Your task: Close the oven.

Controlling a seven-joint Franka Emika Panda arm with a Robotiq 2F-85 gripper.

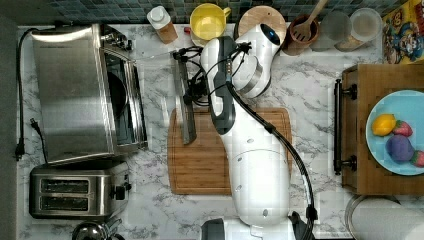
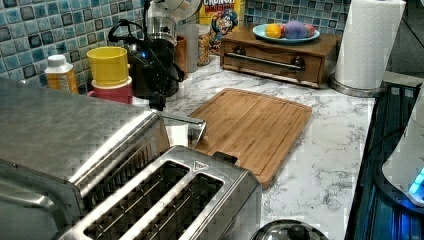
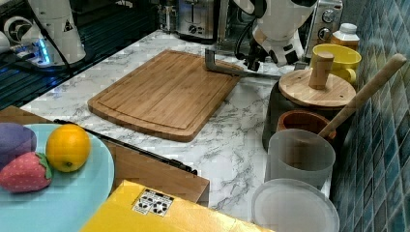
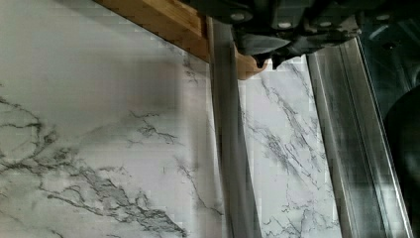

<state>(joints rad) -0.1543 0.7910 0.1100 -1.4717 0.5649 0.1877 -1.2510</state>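
Top view: I count one oven (image 1: 75, 95) at top view's left, door (image 1: 155, 95) down and open, bar handle (image 1: 183, 102) over one cutting board (image 1: 220, 160); one two-slot toaster (image 1: 75, 192) beside oven. Gripper (image 1: 192, 92) at handle.

Left view: one yellow cup (image 2: 108, 65).

Right view: one orange (image 3: 67, 147), one strawberry (image 3: 26, 171).

Wrist view: I cannot tell finger spread.

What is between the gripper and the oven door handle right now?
Nothing visible. The gripper is right at the oven door's bar handle, which sticks out over the cutting board. The glass door lies open and flat, with no object in its swing path back to the oven.
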